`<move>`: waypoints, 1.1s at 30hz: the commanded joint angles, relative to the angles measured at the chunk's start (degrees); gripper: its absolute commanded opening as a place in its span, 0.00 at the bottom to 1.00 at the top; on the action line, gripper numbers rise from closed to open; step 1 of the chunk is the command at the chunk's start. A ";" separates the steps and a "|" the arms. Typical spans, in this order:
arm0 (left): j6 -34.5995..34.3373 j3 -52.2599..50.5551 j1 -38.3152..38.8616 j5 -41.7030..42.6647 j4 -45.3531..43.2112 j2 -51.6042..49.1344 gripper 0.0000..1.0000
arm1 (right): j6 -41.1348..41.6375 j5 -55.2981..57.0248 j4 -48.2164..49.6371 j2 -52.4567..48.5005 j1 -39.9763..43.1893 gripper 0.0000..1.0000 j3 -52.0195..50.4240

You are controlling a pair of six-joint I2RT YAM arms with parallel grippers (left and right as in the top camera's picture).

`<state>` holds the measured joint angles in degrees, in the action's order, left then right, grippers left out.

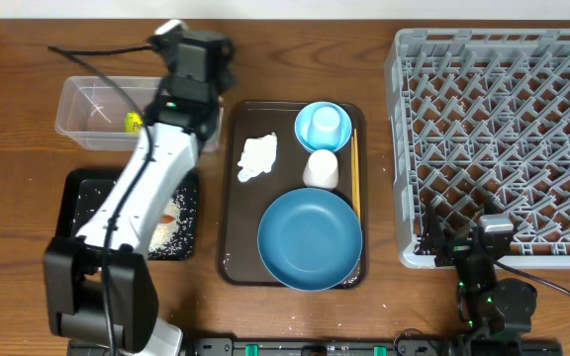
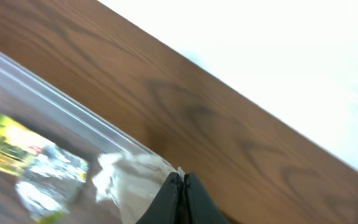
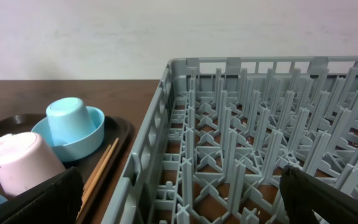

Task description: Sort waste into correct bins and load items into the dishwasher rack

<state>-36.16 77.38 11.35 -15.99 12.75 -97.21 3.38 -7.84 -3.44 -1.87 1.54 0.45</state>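
Observation:
My left gripper hovers by the far right corner of the clear tub, shut on a crumpled white tissue. A yellow-green wrapper lies in the tub. The black tray holds rice and a carrot. On the brown tray sit another tissue, a light-blue bowl, a pink cup, a dark-blue dish and chopsticks. My right gripper stands open at the grey rack's near left corner, holding nothing.
The brown serving tray lies between the bins and the rack. An upturned light-blue cup rests inside the bowl. My left arm stretches over the black tray. A black cable runs across the table's far left.

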 commanded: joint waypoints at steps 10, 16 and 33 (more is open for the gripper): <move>-0.26 0.09 -7.34 -0.79 6.23 -2.60 0.81 | -0.68 0.33 -0.17 -0.07 1.01 0.99 -0.13; 1.03 0.09 -5.46 8.24 8.90 -1.25 0.84 | -0.70 0.33 -0.17 -0.07 1.03 0.99 -0.13; -0.37 -0.31 11.26 13.27 18.53 -3.41 0.89 | -0.68 0.33 -0.17 -0.07 1.03 0.99 -0.13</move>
<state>-35.83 77.38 21.50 0.34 30.94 -99.35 3.36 -7.84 -3.44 -1.87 1.52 0.45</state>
